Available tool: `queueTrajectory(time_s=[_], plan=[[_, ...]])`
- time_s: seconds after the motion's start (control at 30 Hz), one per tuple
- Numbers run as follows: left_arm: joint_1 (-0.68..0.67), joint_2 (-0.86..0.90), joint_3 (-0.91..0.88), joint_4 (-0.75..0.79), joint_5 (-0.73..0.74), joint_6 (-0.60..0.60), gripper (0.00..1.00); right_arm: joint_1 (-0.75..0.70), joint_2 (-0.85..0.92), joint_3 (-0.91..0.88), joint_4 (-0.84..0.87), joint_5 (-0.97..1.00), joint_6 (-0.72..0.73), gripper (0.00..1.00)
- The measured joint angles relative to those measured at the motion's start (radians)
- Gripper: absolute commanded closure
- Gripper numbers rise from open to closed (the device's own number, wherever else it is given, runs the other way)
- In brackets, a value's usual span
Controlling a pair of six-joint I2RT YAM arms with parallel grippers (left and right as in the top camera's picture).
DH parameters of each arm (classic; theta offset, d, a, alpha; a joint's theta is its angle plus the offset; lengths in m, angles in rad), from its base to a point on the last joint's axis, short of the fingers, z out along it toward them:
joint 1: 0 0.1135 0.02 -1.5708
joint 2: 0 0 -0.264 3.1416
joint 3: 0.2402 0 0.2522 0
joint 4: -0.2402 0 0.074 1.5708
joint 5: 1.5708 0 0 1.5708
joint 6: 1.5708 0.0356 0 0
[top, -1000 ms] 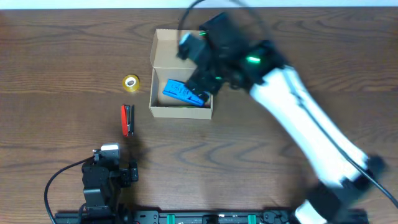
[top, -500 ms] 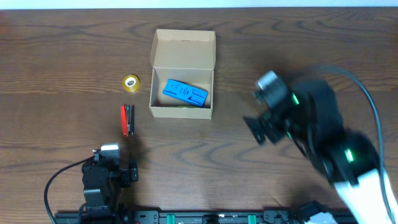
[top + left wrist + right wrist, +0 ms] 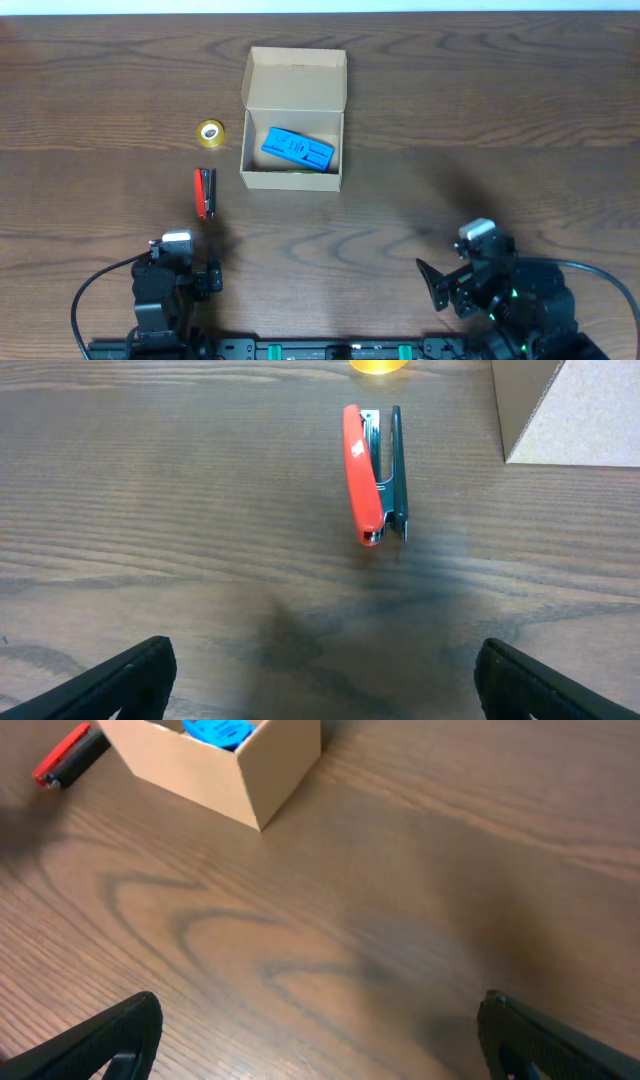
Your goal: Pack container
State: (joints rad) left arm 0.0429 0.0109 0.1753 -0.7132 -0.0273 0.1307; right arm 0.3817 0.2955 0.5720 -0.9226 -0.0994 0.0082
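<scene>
Tan cardboard container [image 3: 290,180] is found open mid-table, blue item [image 3: 296,150] inside. Stapler [image 3: 204,191] and tape roll [image 3: 210,132] are left unpacked beside it. The left gripper [image 3: 325,675] and right gripper [image 3: 320,1040] are held spread, empty. The stapler is judged next to be grasped.

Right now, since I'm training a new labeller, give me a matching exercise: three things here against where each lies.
Things:
1. blue object
2. yellow tape roll
3. red stapler

Places:
A. straight ahead of the left gripper, nearest to it
B. inside the container
C. left of the container, beyond the stapler

Pairs: 1-B; 2-C; 3-A
</scene>
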Motion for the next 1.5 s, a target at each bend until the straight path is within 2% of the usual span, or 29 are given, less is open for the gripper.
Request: queueTrajectory(time_s=[0.93,1.13,1.3,1.5], plan=[[0.000,0.012,0.007,-0.020,-0.001,0.000,0.05,0.000,-0.003,-0.005,0.000,0.037,0.011,0.01],[0.000,0.170,0.122,-0.050,0.016,0.000,0.05,0.000,-0.003,-0.006,-0.001,0.039,0.011,0.01],[0.000,0.359,0.353,-0.045,0.051,0.000,0.05,0.000,-0.003,-0.007,0.000,0.041,0.011,0.01],[0.000,0.664,0.624,-0.102,0.102,0.000,0.05,0.000,-0.004,-0.009,-0.002,0.043,0.011,0.01]])
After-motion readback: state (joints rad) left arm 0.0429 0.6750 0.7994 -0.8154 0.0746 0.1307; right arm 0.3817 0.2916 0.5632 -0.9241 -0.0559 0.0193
